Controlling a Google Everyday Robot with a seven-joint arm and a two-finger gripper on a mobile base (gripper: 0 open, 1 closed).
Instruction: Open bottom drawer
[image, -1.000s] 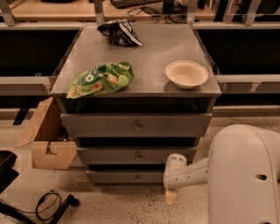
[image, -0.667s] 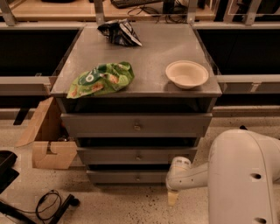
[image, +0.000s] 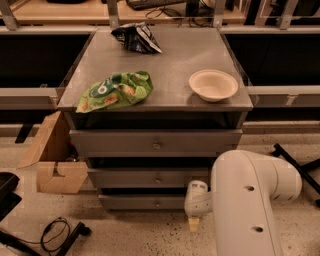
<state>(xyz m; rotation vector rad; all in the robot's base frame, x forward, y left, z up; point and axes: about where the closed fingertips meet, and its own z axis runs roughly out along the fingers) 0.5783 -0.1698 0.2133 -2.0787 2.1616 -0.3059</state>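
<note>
The grey cabinet (image: 165, 60) has three stacked drawers. The bottom drawer (image: 135, 202) is the lowest, a flat wide front with a small round knob (image: 157, 203) at its centre, and it sits about in line with the fronts above it. My gripper (image: 194, 222) hangs low at the end of the white arm (image: 245, 205), just in front of the right end of the bottom drawer and to the right of its knob, with its pale tip close to the floor. The arm hides the drawer's right end.
On the cabinet top lie a green snack bag (image: 116, 90), a dark bag (image: 136, 37) and a pale bowl (image: 213, 85). An open cardboard box (image: 55, 160) stands at the cabinet's left. Black cables (image: 57, 232) and a black leg (image: 295, 165) lie on the speckled floor.
The white arm has shifted a little left and fills less of the lower right. The gripper stays low by the bottom drawer's right end. The drawers have not moved.
</note>
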